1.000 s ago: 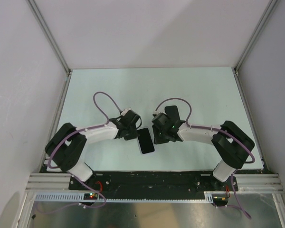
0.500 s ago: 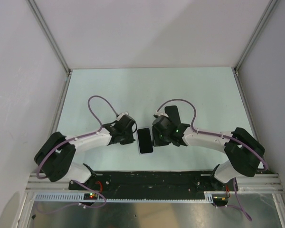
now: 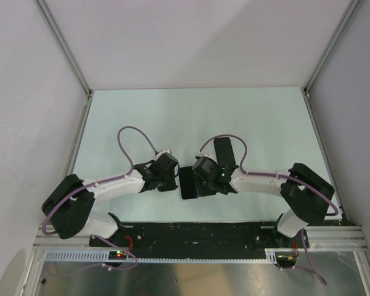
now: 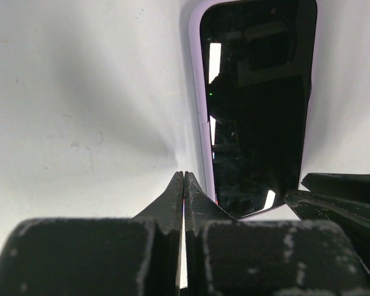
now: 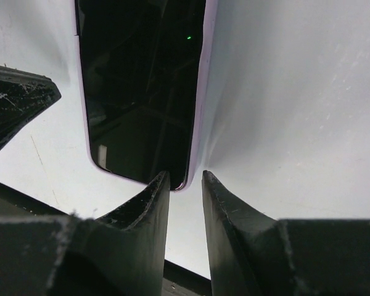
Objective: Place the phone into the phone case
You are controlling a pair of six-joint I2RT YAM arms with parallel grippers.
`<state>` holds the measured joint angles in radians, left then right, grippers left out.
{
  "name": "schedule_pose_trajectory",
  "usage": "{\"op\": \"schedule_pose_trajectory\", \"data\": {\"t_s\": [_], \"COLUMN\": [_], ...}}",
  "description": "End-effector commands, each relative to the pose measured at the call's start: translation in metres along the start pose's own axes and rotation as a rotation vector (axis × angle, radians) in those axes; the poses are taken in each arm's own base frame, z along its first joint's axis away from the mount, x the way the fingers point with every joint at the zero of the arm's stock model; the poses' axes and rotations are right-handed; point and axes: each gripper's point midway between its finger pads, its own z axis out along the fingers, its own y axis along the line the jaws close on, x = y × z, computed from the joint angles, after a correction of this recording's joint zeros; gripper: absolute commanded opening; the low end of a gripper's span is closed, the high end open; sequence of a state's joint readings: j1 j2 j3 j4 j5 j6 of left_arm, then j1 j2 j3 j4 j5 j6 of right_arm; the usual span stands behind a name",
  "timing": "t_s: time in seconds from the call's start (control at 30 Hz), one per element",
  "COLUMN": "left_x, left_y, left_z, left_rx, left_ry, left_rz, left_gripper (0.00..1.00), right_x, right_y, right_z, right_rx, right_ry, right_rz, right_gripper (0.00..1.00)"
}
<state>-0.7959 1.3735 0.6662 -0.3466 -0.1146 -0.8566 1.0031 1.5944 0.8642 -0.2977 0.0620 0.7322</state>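
Observation:
The phone (image 3: 186, 184) lies flat, dark screen up, with a lilac rim; I cannot tell whether that rim is a case. It also shows in the left wrist view (image 4: 256, 105) and the right wrist view (image 5: 139, 86). My left gripper (image 3: 175, 179) is shut, its tips (image 4: 183, 177) touching the phone's left long edge near a corner. My right gripper (image 3: 198, 179) is slightly open, its tips (image 5: 185, 177) astride the phone's right corner, one finger over the screen. A flat black rectangle (image 3: 224, 150), seemingly a phone case, lies behind the right gripper.
The pale green table (image 3: 265, 117) is walled in by white panels at the left, back and right. A black base rail (image 3: 191, 233) runs along the near edge. Purple cables (image 3: 135, 132) loop above both wrists.
Both grippers have closed in on the phone from either side. The phone has turned from tilted to nearly straight and now lies on the table between them.

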Motion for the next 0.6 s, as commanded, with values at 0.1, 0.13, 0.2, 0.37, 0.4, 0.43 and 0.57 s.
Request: {"op": "schedule_pose_trajectory", "data": {"t_s": [0.1,0.13,0.2,0.37,0.4,0.43,0.57], "left_x": [-0.005,-0.004,-0.003,-0.003,-0.003,-0.003,-0.005], "left_y": [-0.015,-0.015,-0.015,-0.015,-0.016,-0.016,-0.017], "left_z": [-0.005,-0.004,-0.004,-0.003,-0.003,-0.003,-0.004], "left_rx": [0.041,0.041,0.039,0.037,0.037,0.036,0.037], "left_ry": [-0.015,-0.013,-0.01,-0.009,-0.008,-0.009,-0.018], "left_rz": [0.004,0.004,0.005,0.005,0.006,0.006,0.006], "left_gripper": [0.0,0.0,0.0,0.0,0.0,0.0,0.0], "right_x": [0.009,0.011,0.015,0.029,0.033,0.037,0.038], "right_y": [-0.003,-0.003,-0.005,-0.017,-0.021,-0.025,-0.028], "right_z": [0.009,0.01,0.011,0.016,0.018,0.02,0.018], "right_rx": [0.031,0.034,0.046,0.099,0.111,0.125,0.139], "right_ry": [0.012,0.016,0.026,0.06,0.07,0.081,0.079], "right_rz": [-0.004,-0.006,-0.012,-0.029,-0.029,-0.031,-0.036], "right_gripper": [0.3,0.29,0.27,0.25,0.24,0.23,0.24]}}
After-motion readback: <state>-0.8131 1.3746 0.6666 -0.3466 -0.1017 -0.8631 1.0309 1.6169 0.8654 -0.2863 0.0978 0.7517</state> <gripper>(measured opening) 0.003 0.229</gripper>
